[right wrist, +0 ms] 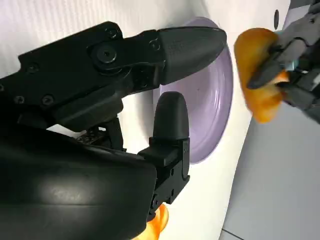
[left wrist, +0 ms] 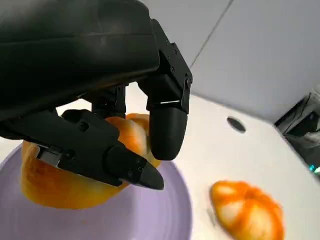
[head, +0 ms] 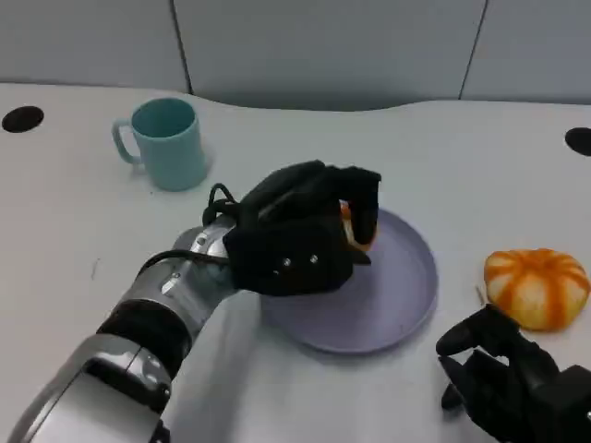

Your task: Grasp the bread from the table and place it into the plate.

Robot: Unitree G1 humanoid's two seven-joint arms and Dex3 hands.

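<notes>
Right hand point(head: 517, 383) is being kept idle at the desk's near right edge, fingers apart, nothing held. Left hand point(head: 300, 235) is gripping the bread point(left wrist: 75, 165), being held over the purple plate point(head: 388, 295). Should be lowered until touching, then released gently; orange pumpkin-shaped bun point(head: 537, 286) and teal mug point(head: 166, 143) are being left alone.

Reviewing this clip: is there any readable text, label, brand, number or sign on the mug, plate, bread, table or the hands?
None can be read.
The teal mug, purple plate, bread and orange pumpkin-like item are plain.
The left hand and right hand show screws, no lettering.
</notes>
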